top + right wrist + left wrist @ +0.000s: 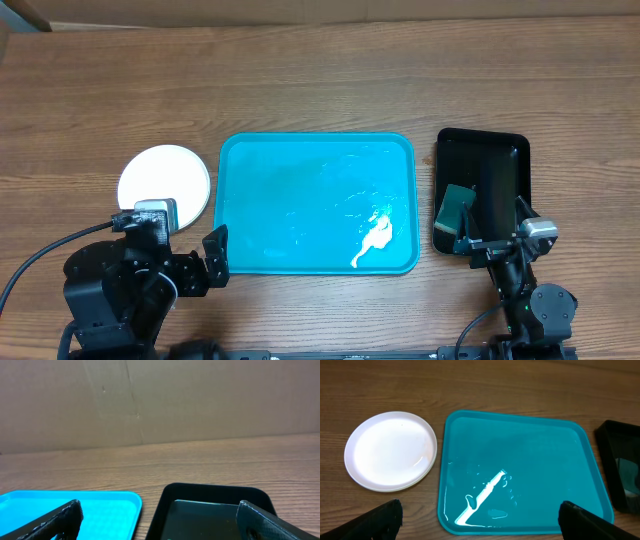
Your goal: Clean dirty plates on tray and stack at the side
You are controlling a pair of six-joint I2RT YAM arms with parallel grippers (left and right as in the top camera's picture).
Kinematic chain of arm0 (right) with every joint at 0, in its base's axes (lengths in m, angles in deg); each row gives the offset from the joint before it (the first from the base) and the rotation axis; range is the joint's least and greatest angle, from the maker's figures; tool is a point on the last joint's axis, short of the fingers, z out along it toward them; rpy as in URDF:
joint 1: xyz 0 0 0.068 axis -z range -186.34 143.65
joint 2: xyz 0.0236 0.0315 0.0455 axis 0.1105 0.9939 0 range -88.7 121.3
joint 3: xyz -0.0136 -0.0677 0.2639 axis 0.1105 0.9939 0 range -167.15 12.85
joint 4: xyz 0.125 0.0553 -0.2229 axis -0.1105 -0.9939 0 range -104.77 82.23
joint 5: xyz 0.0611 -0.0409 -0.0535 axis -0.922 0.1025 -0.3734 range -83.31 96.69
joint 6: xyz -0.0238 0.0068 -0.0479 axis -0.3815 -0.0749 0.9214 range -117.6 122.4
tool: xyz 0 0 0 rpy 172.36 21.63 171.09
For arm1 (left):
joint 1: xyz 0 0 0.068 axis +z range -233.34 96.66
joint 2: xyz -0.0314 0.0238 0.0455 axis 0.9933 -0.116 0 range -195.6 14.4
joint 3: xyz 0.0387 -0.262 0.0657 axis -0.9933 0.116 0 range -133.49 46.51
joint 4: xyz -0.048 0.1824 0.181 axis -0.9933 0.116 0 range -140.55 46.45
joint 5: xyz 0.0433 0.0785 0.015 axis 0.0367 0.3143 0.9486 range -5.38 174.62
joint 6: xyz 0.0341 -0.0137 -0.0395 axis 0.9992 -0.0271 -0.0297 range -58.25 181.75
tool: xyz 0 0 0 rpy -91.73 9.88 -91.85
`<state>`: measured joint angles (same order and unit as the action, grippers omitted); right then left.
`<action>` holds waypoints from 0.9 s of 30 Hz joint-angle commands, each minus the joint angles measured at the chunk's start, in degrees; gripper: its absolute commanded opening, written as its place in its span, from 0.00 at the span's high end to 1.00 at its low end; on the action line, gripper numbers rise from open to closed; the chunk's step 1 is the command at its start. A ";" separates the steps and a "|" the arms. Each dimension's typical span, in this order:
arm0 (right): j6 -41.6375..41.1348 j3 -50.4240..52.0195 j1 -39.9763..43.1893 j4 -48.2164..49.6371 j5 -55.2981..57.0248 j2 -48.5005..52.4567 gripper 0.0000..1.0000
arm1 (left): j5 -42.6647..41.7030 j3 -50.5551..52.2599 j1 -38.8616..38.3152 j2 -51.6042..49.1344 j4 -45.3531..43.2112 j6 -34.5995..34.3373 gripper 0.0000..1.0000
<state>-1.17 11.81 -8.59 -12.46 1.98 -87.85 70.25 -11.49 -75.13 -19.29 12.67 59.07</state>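
Observation:
The turquoise tray [290,190] lies mid-table, holding only water droplets and a bright white streak [375,240]; no plate lies on it. A round white plate [165,175] rests on the wood just left of the tray and shows no smear; whether others lie under it I cannot tell. My left gripper [175,235] hovers open near the front edge, between plate [390,450] and tray [545,460], holding nothing [480,515]. My right gripper [495,225] stands open and empty over the front of the black tray, the turquoise tray's corner [100,510] to its left [159,515].
A smaller black tray [500,150] sits right of the turquoise one, with a green sponge [455,205] at its front left. It shows in the left wrist view [620,445] and right wrist view [210,491]. A cardboard wall [160,400] backs the table.

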 commanded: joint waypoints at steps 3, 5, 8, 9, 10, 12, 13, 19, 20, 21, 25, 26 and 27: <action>0.42 0.57 0.04 0.28 -0.46 -0.68 0.00 | -0.48 0.48 -0.52 0.35 0.00 1.40 0.00; 0.42 0.57 0.04 0.28 -0.46 -0.68 0.00 | -0.48 0.48 -0.52 0.35 0.00 1.40 0.00; 0.42 0.57 0.04 0.28 -0.46 -0.68 0.00 | -0.48 0.48 -0.52 0.35 0.00 1.40 0.00; 0.42 0.57 0.04 0.28 -0.46 -0.68 0.00 | -0.48 0.48 -0.52 0.35 0.00 1.40 0.00; 0.42 0.57 0.04 0.28 -0.46 -0.68 0.00 | -0.48 0.48 -0.52 0.35 -0.02 1.40 0.00; 0.42 0.57 0.04 0.26 -0.46 -0.68 0.00 | -0.48 0.48 -0.52 0.35 0.00 1.40 0.00; 0.42 0.57 0.04 0.28 -0.46 -0.68 0.00 | -0.48 0.48 -0.52 0.35 0.00 1.40 0.00; 0.42 0.57 0.04 0.26 -0.46 -0.68 0.00 | 0.00 0.66 -0.52 1.25 -0.26 1.46 0.00; 0.42 0.57 0.04 0.28 -0.46 -0.68 0.00 | 1.07 0.96 -0.52 1.60 -0.57 1.42 0.00; 0.42 0.57 0.04 0.28 -0.46 -0.68 0.00 | 1.57 1.64 -0.52 2.29 -1.31 1.44 0.00; 0.42 0.57 0.04 0.28 -0.46 -0.68 0.00 | 0.72 8.41 -0.52 7.52 -7.30 1.33 0.00; 0.42 0.57 0.04 0.28 -0.46 -0.68 0.00 | 0.46 10.86 -0.52 9.20 -9.25 1.09 0.00; 0.42 0.57 0.04 0.28 -0.46 -0.68 0.00 | 0.31 13.53 -0.52 10.91 -11.47 0.94 0.00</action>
<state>-0.98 11.81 -8.59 -12.48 2.00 -87.85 70.84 -3.21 -75.13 -12.10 3.58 59.20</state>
